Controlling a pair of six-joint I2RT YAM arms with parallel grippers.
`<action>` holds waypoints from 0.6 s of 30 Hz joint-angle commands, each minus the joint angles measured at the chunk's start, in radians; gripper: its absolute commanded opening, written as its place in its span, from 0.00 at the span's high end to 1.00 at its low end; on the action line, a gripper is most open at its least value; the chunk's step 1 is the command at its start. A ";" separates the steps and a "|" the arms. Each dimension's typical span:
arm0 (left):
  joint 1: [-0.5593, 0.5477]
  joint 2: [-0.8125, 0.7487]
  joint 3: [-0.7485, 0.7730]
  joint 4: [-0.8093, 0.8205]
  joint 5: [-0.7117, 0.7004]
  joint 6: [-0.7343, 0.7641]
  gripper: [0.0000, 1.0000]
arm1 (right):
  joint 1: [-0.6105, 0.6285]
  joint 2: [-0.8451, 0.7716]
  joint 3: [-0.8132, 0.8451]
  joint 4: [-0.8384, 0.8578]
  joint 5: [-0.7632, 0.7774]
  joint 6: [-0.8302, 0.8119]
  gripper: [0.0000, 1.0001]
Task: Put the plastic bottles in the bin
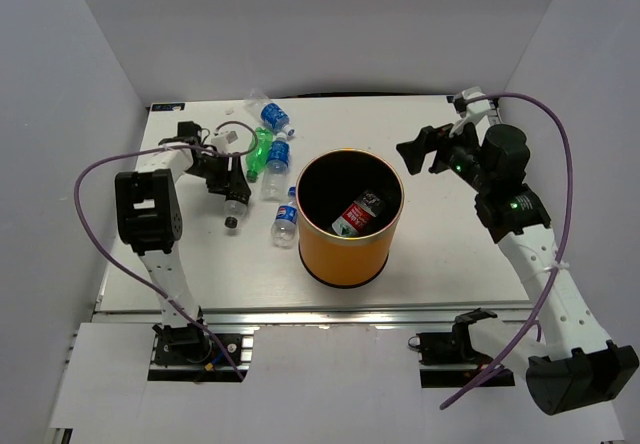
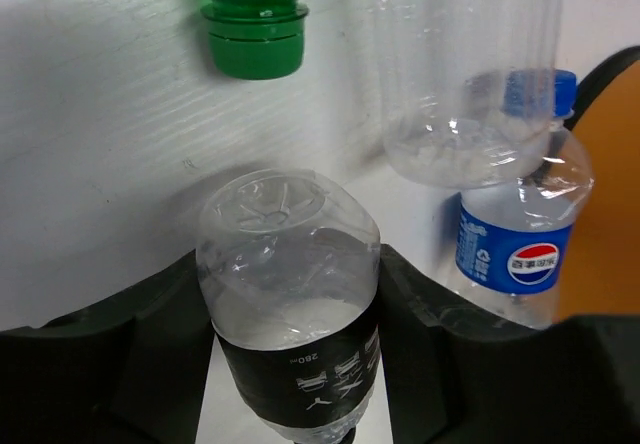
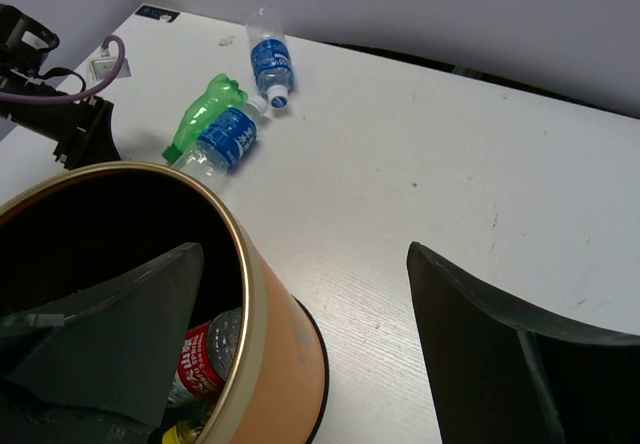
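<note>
My left gripper point(image 1: 226, 186) point(image 2: 290, 314) is shut on a clear bottle with a black label point(image 2: 290, 294) point(image 1: 235, 207), its dark cap pointing toward the near edge. A green bottle point(image 1: 258, 154) point(image 2: 250, 24) and two blue-labelled bottles point(image 1: 278, 156) point(image 1: 272, 116) lie just beyond it. Another blue-labelled bottle point(image 1: 286, 219) point(image 2: 515, 244) lies against the orange bin point(image 1: 345, 254) point(image 3: 290, 354). A red-labelled bottle point(image 1: 358, 214) point(image 3: 205, 354) rests inside the bin. My right gripper point(image 1: 425, 149) point(image 3: 300, 254) hangs open and holds nothing, just right of the bin's rim.
A purple cable point(image 1: 100, 169) loops from the left arm, another point(image 1: 560, 144) over the right arm. White walls close in the table on the left, back and right. The table's near edge is a metal rail point(image 1: 320, 314).
</note>
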 commanded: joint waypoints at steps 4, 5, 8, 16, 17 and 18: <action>-0.006 -0.300 0.065 -0.013 -0.014 -0.140 0.88 | -0.005 -0.062 -0.018 0.056 0.015 -0.009 0.11; -0.006 -0.346 0.048 0.017 -0.034 -0.160 0.97 | -0.006 -0.066 -0.024 0.060 0.014 -0.001 0.11; -0.008 -0.490 0.122 0.031 -0.127 -0.287 1.00 | -0.005 -0.082 -0.032 0.065 0.006 0.002 0.11; -0.294 -0.670 0.383 0.187 -0.091 -0.566 1.00 | -0.006 -0.106 -0.047 0.085 -0.012 0.047 0.11; -0.410 -0.690 0.352 0.265 -0.106 -0.582 1.00 | -0.005 -0.108 -0.051 0.083 -0.011 0.048 0.11; -0.454 -0.707 0.326 0.293 -0.129 -0.592 1.00 | -0.005 -0.109 -0.051 0.079 -0.011 0.051 0.11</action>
